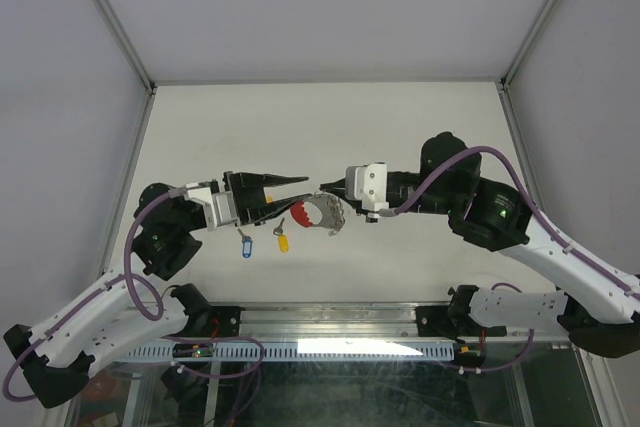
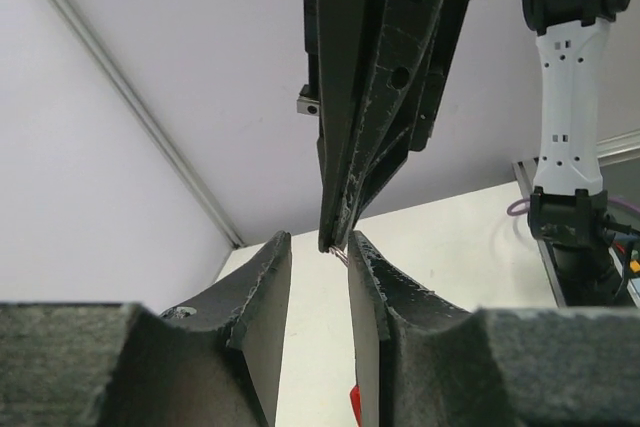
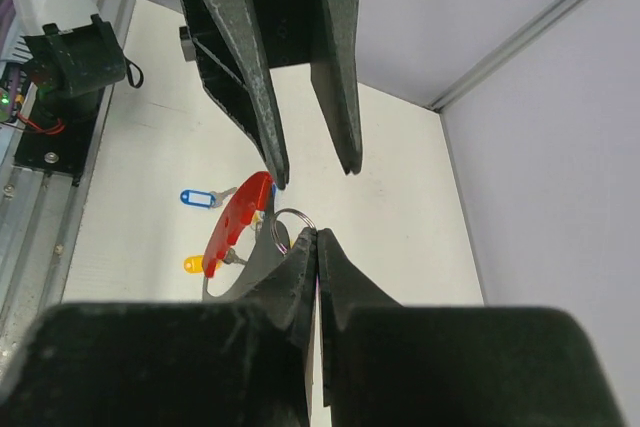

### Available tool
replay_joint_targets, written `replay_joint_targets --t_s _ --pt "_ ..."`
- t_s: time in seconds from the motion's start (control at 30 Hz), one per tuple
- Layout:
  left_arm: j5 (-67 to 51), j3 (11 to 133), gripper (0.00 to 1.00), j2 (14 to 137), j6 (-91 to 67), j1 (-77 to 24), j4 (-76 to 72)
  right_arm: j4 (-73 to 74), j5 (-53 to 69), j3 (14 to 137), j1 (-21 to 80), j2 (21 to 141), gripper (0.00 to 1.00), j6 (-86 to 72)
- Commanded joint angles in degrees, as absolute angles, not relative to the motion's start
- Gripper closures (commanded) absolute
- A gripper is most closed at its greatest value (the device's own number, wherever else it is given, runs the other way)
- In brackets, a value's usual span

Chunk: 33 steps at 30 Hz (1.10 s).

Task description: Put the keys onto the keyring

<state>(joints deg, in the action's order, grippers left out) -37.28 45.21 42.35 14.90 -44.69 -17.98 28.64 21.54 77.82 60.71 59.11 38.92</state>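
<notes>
L gripper [image 1: 299,192]: released, fingers spread either side of R tips.
R gripper [image 1: 322,188]: clenched on keyring [image 1: 306,213], red crescent just beside tips.
Loose keys: blue-tag key [image 1: 245,244] & yellow-tag key [image 1: 282,239] on table [image 1: 420,127], near L gripper.

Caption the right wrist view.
Right gripper pinches the keyring, facing the open left gripper; blue key and yellow key beside it.

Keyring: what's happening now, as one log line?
right pincer: shut on keyring | left pincer: open, facing it | blue key, yellow key: on table
</notes>
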Motion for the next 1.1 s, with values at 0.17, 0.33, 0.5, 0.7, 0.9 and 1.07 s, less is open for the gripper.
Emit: replay_joint_targets --t_s 0.17,0.33,0.5,0.7,0.9,1.07 --pt "-29.29 50.0 0.71 42.79 6.91 -45.26 -14.36 25.19 13.9 77.91 61.17 58.28 1.0 39.38" --pt "-27.15 51.54 0.7 44.76 4.08 -45.28 -11.06 24.9 10.59 77.88 61.17 58.59 1.0 39.16" --pt "-26.53 52.97 0.66 46.77 2.36 -45.33 -8.96 24.15 7.67 77.76 61.35 59.14 1.0 38.76" --pt "-26.69 53.85 0.64 48.23 1.42 -45.34 -7.59 23.3 6.32 77.62 61.54 59.58 1.0 38.76" --pt "-26.6 53.84 0.66 48.57 1.14 -45.28 -7.4 22.6 6.32 77.39 61.74 59.85 1.0 38.37" --pt "-26.54 53.93 0.71 49.08 1.3 -45.34 -7.06 21.9 6.42 77.36 61.95 59.77 1.0 37.99"
